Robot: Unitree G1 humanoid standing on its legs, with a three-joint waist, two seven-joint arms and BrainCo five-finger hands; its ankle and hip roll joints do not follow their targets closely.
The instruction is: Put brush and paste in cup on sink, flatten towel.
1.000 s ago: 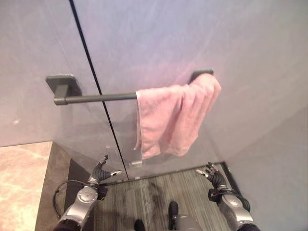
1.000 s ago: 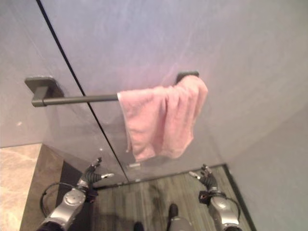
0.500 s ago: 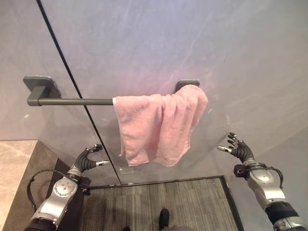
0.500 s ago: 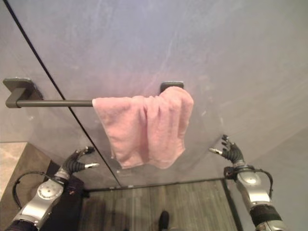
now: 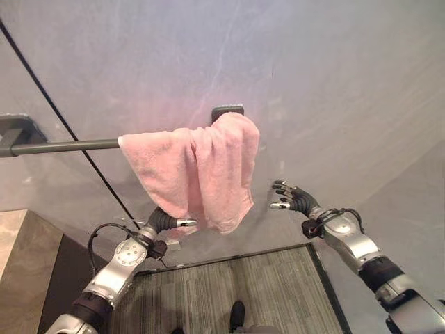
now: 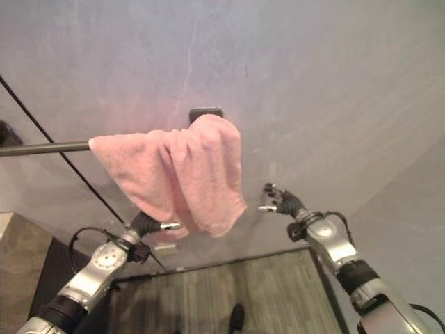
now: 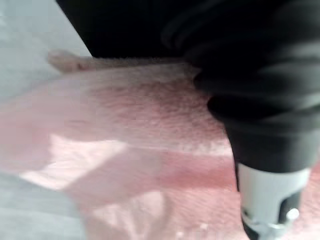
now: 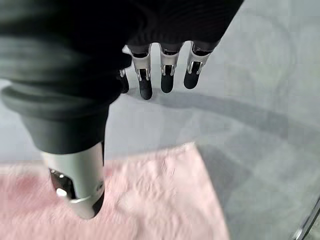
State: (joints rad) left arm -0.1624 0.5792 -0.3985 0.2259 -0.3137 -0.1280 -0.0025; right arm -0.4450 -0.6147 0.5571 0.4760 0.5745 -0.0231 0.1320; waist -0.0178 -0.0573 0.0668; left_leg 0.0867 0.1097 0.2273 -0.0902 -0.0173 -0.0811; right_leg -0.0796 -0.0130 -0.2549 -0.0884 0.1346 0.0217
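Observation:
A pink towel (image 5: pixel 195 167) hangs bunched in folds at the right end of a dark rail (image 5: pixel 62 146), close to the wall bracket (image 5: pixel 227 110). My left hand (image 5: pixel 161 221) is up at the towel's lower left edge and touches the cloth, which shows close up in the left wrist view (image 7: pixel 150 115). My right hand (image 5: pixel 299 200) hovers open to the right of the towel, a short way off it, with relaxed fingers (image 8: pixel 168 70) pointing at the grey wall. The towel's edge (image 8: pixel 150 200) lies just beside that hand.
A dark seam (image 5: pixel 43 83) slants across the wall on the left and crosses the rail. Below lies a grey striped mat (image 5: pixel 229 285), with beige stone (image 5: pixel 14 278) at the lower left.
The camera has swung, shifting the whole picture left. Both hands have risen toward the towel: the left has reached its lower edge, the right has come in closer from the right.

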